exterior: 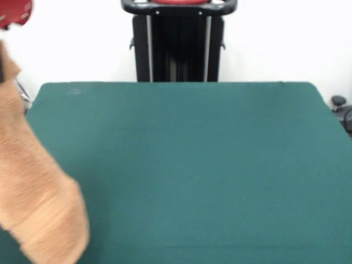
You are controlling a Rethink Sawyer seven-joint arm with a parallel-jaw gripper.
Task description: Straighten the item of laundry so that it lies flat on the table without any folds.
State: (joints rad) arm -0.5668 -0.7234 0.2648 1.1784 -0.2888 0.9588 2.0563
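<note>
The item of laundry (38, 192), a tan terry towel, hangs in the air at the far left of the front view. It runs as a long drooping strip from the left edge down to the lower left corner, in front of the green table (192, 165). Its top end reaches my gripper (2, 69), which shows only as a dark sliver at the picture's left edge, under a red part of the arm (15, 12). The gripper is shut on the towel's upper end. I cannot tell whether the towel's lower end touches the table.
The black pedestal (179, 44) stands behind the table's far edge at the middle. A small dark object (339, 104) sits beyond the table's right corner. A white wall is behind.
</note>
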